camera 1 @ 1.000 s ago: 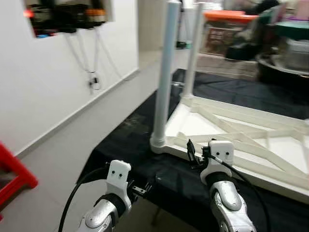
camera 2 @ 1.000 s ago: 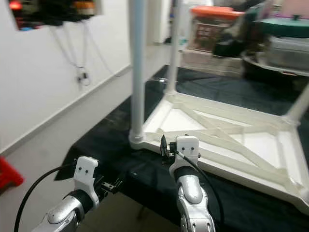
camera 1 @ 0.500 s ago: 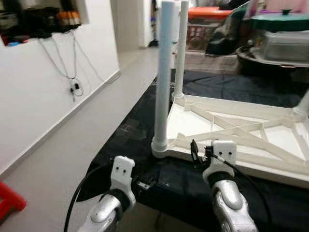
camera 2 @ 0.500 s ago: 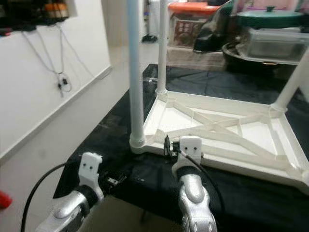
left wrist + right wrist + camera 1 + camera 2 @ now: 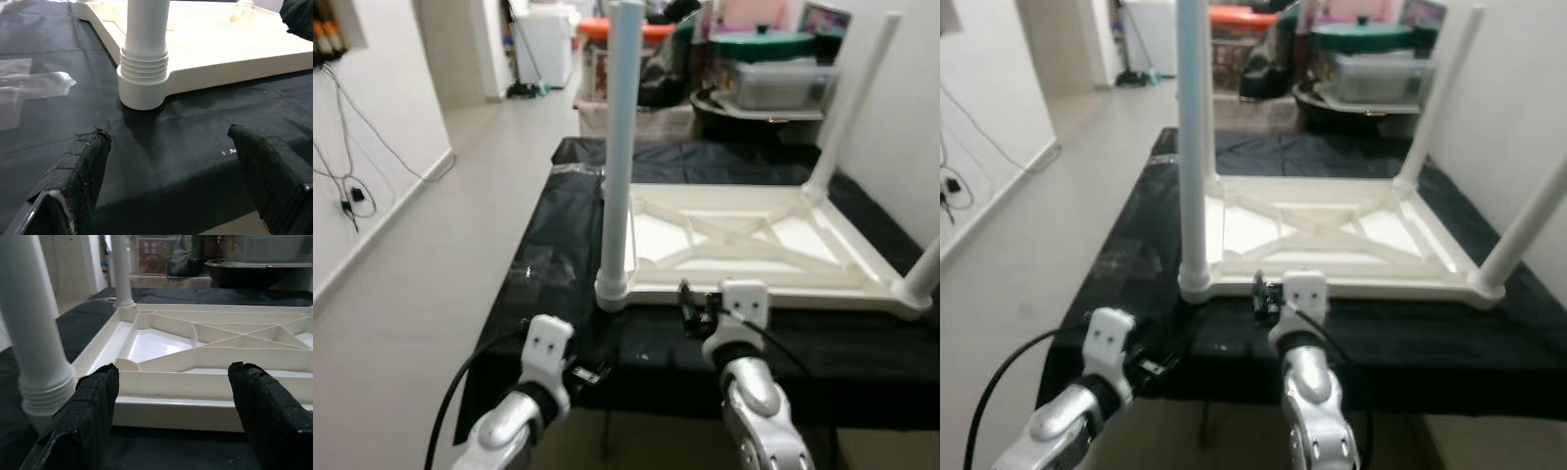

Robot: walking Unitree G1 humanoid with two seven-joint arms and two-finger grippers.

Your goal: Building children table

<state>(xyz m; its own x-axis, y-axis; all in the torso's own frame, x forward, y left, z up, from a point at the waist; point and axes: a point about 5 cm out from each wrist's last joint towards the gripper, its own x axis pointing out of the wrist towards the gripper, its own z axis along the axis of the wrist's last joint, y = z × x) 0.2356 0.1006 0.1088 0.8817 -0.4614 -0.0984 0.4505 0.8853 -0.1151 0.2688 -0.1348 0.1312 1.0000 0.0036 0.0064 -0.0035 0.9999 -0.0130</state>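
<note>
A white plastic children table is laid upside down on a work surface covered with black cloth, its ribbed underside turned up and crossed by diagonal braces. Four white legs are seen standing up from its corners: the near-left leg rises from a ringed socket close to the near edge of the cloth, a second leg stands at the far right corner, a third leans up from the near right corner, and a fourth is made out at the far left corner. The left gripper is held low over the near edge of the cloth, its fingers spread wide with nothing between them, just in front of the near-left leg's socket. The right gripper is held at the near rim of the tabletop, its fingers likewise spread apart and empty. A patch of clear tape or film lies on the cloth beside the socket. Beyond the far edge, stacked storage bins and a dark basin are seen; cables hang on the white wall to the left. No writing can be read.
</note>
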